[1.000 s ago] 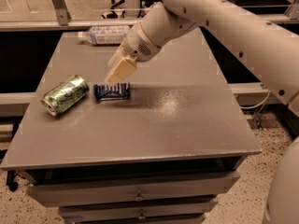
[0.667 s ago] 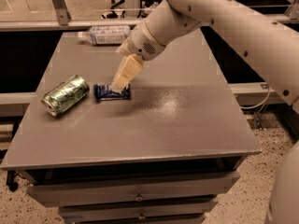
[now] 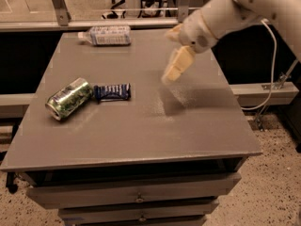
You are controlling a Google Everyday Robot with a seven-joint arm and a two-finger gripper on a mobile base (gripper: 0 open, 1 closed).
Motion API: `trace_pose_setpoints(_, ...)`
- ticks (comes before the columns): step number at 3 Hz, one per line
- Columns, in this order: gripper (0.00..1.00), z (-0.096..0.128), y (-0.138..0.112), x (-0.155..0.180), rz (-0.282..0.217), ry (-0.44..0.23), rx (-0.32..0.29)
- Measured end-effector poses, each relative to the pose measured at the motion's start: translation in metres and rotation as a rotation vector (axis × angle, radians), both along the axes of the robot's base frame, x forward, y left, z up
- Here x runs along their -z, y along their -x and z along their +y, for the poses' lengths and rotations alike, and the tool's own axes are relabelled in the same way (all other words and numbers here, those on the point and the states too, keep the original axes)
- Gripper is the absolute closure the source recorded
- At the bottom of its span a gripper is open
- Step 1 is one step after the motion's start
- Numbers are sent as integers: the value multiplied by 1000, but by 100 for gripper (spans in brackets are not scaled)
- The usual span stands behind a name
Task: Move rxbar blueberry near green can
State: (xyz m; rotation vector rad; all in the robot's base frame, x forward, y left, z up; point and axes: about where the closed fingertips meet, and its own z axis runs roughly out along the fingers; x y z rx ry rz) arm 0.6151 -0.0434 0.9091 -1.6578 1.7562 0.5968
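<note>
rxbar blueberry [image 3: 113,92] maybe touching green can [image 3: 69,98], gripper [image 3: 175,69] aloft

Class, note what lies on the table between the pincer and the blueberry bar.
Only bare tabletop, as the camera view shows: the pincer hangs above its right part, the bar lies beside the green can.

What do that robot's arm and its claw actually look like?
The arm is smooth, rounded and off-white, like thick plastic tubing, with small dark dots along it. Its claw, above the right half of the grey table, is a cream-yellow colour and blocky. A thin pale cable hangs behind the arm on the right.
</note>
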Motion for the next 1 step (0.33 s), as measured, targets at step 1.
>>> trace_pose_setpoints(1, 0, -90, -5, -8, -18, -64, 77)
